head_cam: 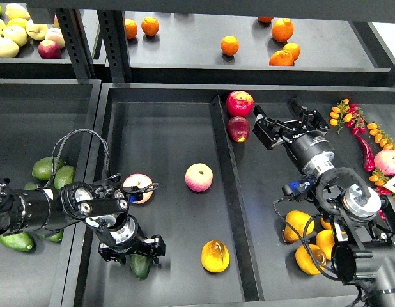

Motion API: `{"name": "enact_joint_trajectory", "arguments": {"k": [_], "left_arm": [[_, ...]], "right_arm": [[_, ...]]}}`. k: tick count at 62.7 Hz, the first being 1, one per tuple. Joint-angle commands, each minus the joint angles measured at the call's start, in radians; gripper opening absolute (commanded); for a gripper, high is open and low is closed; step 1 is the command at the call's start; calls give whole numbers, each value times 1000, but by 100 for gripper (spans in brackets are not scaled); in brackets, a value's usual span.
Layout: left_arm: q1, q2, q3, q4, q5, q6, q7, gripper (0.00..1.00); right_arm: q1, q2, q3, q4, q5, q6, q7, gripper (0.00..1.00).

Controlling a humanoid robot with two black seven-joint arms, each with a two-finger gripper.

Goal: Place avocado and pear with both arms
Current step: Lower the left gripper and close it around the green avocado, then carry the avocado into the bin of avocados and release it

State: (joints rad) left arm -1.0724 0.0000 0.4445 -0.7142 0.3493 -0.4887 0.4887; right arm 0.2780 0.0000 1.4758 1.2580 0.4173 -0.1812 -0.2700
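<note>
A dark green avocado [140, 265] lies near the front left of the middle tray [165, 128]. My left gripper [131, 249] is open right over its far end, with a finger on each side, and hides that end. A yellow-orange pear [215, 256] with a reddish streak lies to the right of the avocado in the same tray. My right gripper [278, 121] is open and empty in the right tray, just right of a dark red apple [238, 128].
Two peaches [199, 177] [139, 187] lie in the middle tray. More avocados [45, 168] lie in the left tray and more yellow pears [298, 225] in the right tray. A red apple [240, 102], chillies and small tomatoes [351, 118] are at right. Shelves behind hold oranges [230, 45].
</note>
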Motion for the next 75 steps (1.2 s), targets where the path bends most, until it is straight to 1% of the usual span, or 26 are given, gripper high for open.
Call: {"name": "enact_joint_trajectory", "arguments": {"k": [1, 7, 10, 12, 26, 35, 45, 68, 75], "left_arm": [[-4, 0, -3, 1, -53, 0, 0, 41], [-4, 0, -3, 1, -56, 0, 0, 36], [-4, 0, -4, 1, -58, 0, 0, 30], [-3, 0, -6, 1, -58, 0, 0, 29], [-18, 0, -12, -1, -58, 0, 0, 27], [-26, 0, -23, -4, -59, 0, 0, 22], [-43, 3, -24, -22, -61, 0, 0, 22], [-175, 193, -86, -71, -62, 0, 0, 22], [-207, 281, -87, -110, -62, 0, 0, 22]], "right_arm": [[0, 0, 3, 0, 0, 0, 0, 100], [0, 0, 5, 0, 0, 0, 0, 100], [-2, 0, 5, 0, 0, 0, 0, 100], [-2, 0, 5, 0, 0, 0, 0, 100], [-3, 0, 5, 0, 0, 2, 0, 100], [-5, 0, 5, 0, 0, 2, 0, 100], [-6, 0, 3, 0, 0, 0, 0, 100], [-6, 0, -2, 0, 0, 0, -2, 100], [-3, 0, -3, 0, 0, 0, -2, 100]]}}
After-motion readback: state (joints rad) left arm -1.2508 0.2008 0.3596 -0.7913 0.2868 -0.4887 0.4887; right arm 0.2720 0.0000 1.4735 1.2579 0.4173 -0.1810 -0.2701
